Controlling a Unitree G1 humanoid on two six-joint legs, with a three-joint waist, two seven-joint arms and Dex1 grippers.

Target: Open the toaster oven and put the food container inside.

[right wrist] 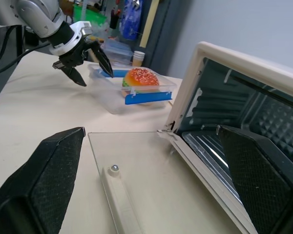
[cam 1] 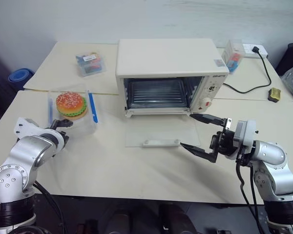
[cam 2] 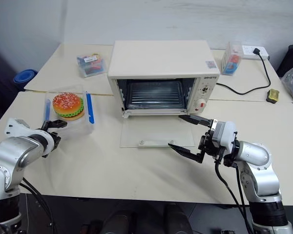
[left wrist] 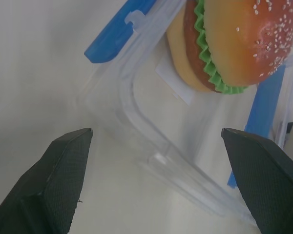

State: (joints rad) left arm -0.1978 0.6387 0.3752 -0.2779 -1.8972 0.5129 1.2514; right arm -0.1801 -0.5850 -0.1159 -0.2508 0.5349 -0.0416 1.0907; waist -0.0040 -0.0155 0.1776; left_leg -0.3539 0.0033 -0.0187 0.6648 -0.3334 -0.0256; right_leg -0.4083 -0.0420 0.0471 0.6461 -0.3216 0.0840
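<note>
cream-white boxy toaster oven [cam 1: 171, 63] stood with glass door [cam 1: 158, 131] flat on bench [cam 1: 112, 165]; left tool [right wrist: 85, 61] spread wide at clear clip-sided burger food container [cam 1: 72, 111], not gripping; right tool [cam 1: 201, 133] gaped empty beside door

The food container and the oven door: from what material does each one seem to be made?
The food container: it looks like clear, glossy plastic, since the toy burger shows through its walls; its side clips are opaque blue, probably plastic too.
The door of the toaster oven: it seems to be a glass pane, as the table shows through it where it lies open; its bar handle is opaque white, material unclear.
</note>
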